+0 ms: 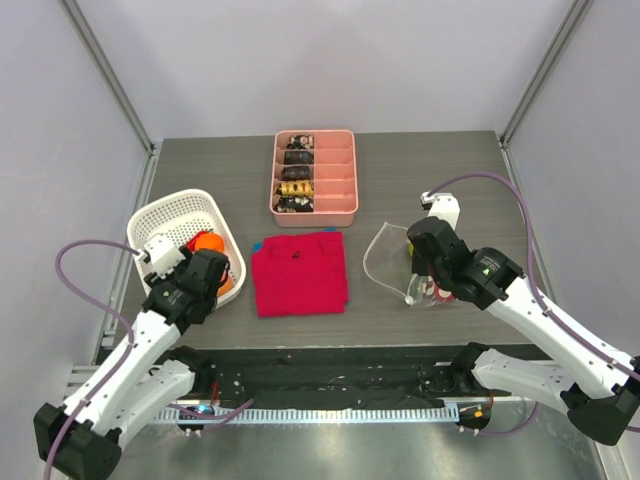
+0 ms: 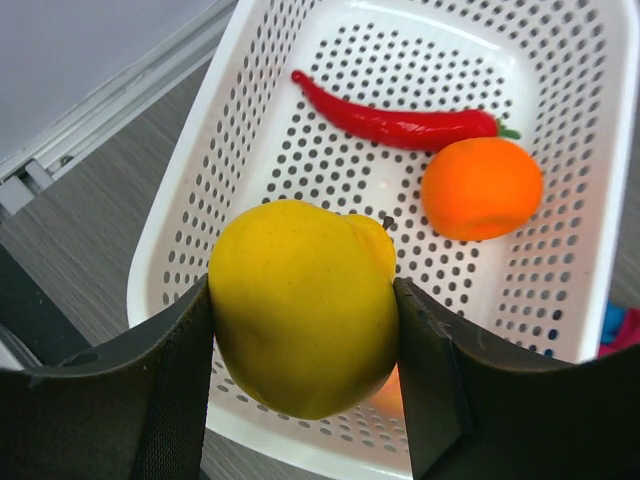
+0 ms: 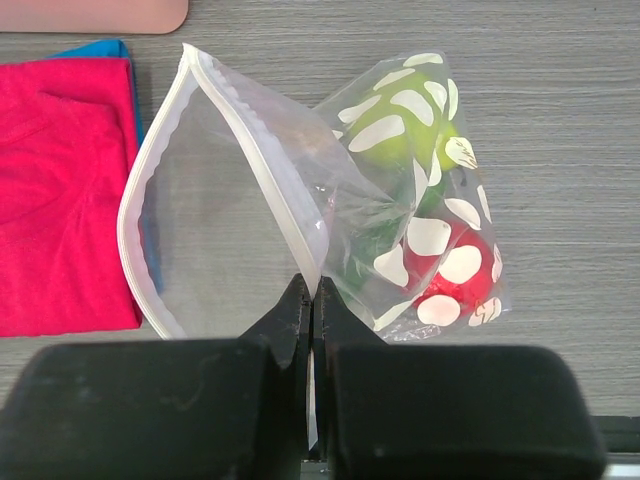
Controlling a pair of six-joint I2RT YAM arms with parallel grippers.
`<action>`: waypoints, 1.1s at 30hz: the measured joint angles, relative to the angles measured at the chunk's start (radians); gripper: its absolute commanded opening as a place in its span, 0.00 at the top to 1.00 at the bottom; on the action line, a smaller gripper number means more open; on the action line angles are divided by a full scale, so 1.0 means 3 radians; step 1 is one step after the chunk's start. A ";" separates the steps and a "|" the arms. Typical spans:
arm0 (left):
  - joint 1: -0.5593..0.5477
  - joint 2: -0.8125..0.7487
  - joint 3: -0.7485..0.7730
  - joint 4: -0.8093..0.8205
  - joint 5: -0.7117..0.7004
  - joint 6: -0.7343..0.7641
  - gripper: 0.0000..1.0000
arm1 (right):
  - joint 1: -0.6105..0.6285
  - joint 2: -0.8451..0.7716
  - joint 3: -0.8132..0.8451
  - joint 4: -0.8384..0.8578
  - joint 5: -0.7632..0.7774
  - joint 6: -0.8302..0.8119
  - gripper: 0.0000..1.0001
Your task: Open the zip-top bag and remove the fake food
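Bag (image 3: 230,220): lies on the desk (image 1: 450,160) just right of the cloth (image 1: 300,272). Its mouth gapes toward the cloth, and its long axis runs from the mouth away to the closed end.
Inside bag: a green piece (image 3: 395,140) and a red piece (image 3: 460,285), bunched at the closed end, away from the mouth.
Right pincer (image 3: 310,300): jaws pressed fully together, pinching the bag's zip rim at the near side of the mouth and propping it open.
Yellow fruit (image 2: 295,320): out of the bag, hanging over the floor of the basket (image 2: 195,215).
Left pincer (image 2: 300,380): spread just enough to span the fruit, one finger against each side.
Basket floor: chili (image 2: 400,125) and orange (image 2: 482,188) lie beyond the fruit.
Key relation: the fruit sits within the rim, not above it, so it needs no reach forward before release.
Nearer arm: the right is at the bag. The left is well apart, across the cloth, on the side the mouth faces.
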 measured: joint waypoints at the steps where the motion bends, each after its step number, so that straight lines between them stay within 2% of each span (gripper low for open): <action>1: 0.0062 0.0064 -0.0036 0.0048 0.0050 -0.0013 0.60 | 0.0000 0.0000 0.0000 0.0003 -0.0004 -0.0001 0.99; 2: 0.0114 0.0139 -0.0075 0.0093 0.0098 -0.0033 0.45 | 0.0000 0.0000 0.0000 0.0006 -0.0006 -0.0008 0.99; 3: 0.0158 0.0191 -0.0112 0.0123 0.0142 -0.0053 0.25 | 0.0000 0.0000 0.0000 0.0009 -0.0015 -0.0011 0.99; 4: 0.0182 0.0219 -0.0130 0.0136 0.0177 -0.0067 0.00 | 0.0000 0.0000 0.0000 0.0011 -0.0017 -0.0017 0.99; 13: 0.0230 0.0251 0.0019 0.0224 0.0462 -0.0047 0.00 | 0.0000 0.0000 0.0000 0.0019 -0.0029 -0.0036 0.99; 15: 0.0230 0.0239 0.0134 0.0259 0.0609 0.0031 0.05 | 0.0000 0.0001 0.0000 0.0019 -0.0037 -0.0037 0.99; 16: 0.0230 0.0225 0.0192 0.0308 0.0741 0.0094 0.14 | 0.0000 0.0001 0.0000 0.0019 -0.0042 -0.0037 0.99; 19: 0.0233 0.0100 0.0248 0.0671 0.1322 0.0338 0.17 | 0.0000 0.0001 0.0001 0.0019 -0.0057 -0.0038 0.99; 20: 0.0234 0.0047 0.0228 0.0861 0.1611 0.0416 0.17 | 0.0000 0.0001 0.0001 0.0020 -0.0065 -0.0038 0.99; 23: 0.0233 0.0029 0.0018 0.1759 0.2647 0.0540 0.29 | 0.0000 0.0001 0.0001 0.0022 -0.0086 -0.0038 0.99; 24: 0.0224 0.0122 -0.0029 0.2038 0.2959 0.0552 0.38 | 0.0000 0.0001 0.0001 0.0022 -0.0093 -0.0037 0.99; 26: 0.0160 0.0435 -0.0011 0.2469 0.3482 0.0581 0.43 | 0.0000 0.0001 0.0001 0.0025 -0.0103 -0.0037 0.99; 29: -0.0268 0.1074 0.0151 0.2922 0.3975 0.0732 0.54 | 0.0000 0.0001 0.0001 0.0032 -0.0111 -0.0037 0.99; 33: -0.1208 0.1502 0.0284 0.3388 0.4157 0.0970 0.65 | 0.0000 0.0001 0.0001 0.0034 -0.0118 -0.0034 0.99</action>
